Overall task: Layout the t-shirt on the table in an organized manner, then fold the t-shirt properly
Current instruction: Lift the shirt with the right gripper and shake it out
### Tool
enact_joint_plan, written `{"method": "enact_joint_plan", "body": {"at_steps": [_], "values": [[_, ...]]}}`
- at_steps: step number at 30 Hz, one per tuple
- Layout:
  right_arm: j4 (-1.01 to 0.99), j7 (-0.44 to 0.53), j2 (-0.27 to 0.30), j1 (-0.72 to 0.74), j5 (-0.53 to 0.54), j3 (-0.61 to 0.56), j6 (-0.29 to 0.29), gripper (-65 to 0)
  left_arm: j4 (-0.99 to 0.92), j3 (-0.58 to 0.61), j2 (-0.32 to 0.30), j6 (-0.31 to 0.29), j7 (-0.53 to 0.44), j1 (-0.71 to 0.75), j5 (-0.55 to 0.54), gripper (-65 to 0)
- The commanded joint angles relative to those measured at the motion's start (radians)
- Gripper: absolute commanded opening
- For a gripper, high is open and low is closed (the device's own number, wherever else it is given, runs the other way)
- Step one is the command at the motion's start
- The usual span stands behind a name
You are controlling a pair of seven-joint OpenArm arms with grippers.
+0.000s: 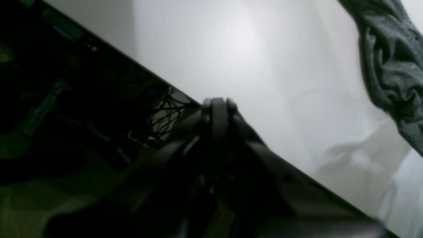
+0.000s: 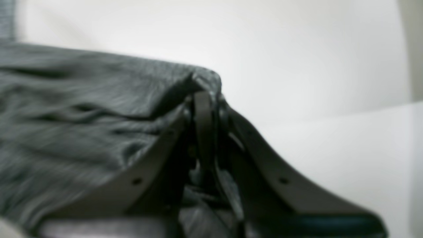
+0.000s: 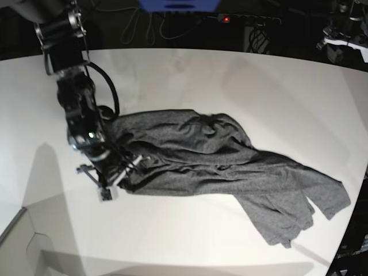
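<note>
Right wrist view blurred; bright overhead glare whitens the table point(image 1: 244, 36).

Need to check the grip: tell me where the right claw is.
In the base view, the right claw is at left, shut on the t-shirt's left edge, over the table.

This place looks like a robotics lab or a test room. A large white bench point(image 3: 241, 80) with a curved edge fills the base view, and a black robot arm point(image 3: 80, 109) with loose cables reaches in over it from beyond its far edge. Behind the bench it is dark, with hanging cables point(image 3: 144, 26), a power strip point(image 3: 247, 19) with a red light, and a blue box point(image 3: 178, 4).
</note>
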Motion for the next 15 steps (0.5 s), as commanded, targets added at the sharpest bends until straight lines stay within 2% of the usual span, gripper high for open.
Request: {"method": "enact_joint_plan", "body": {"at_steps": [1,9,15], "values": [[0.085,0.005,0.01,-0.017,0.005,0.004,0.002,-65.0,0.015,-0.006,-0.009,-0.001,-0.016,0.008,-0.012,-65.0],[0.532,-0.012,0.005,-0.355,0.005,-0.002,0.002,-65.0,0.018,-0.004,-0.011,-0.001,-0.016,0.002,-0.012,-65.0],[0.552,0.045,-0.02,-0.521,0.008,-0.077,0.004,-65.0,0.019,-0.006,-0.015,-0.001,-0.016,0.011,-0.012,-65.0]]}}
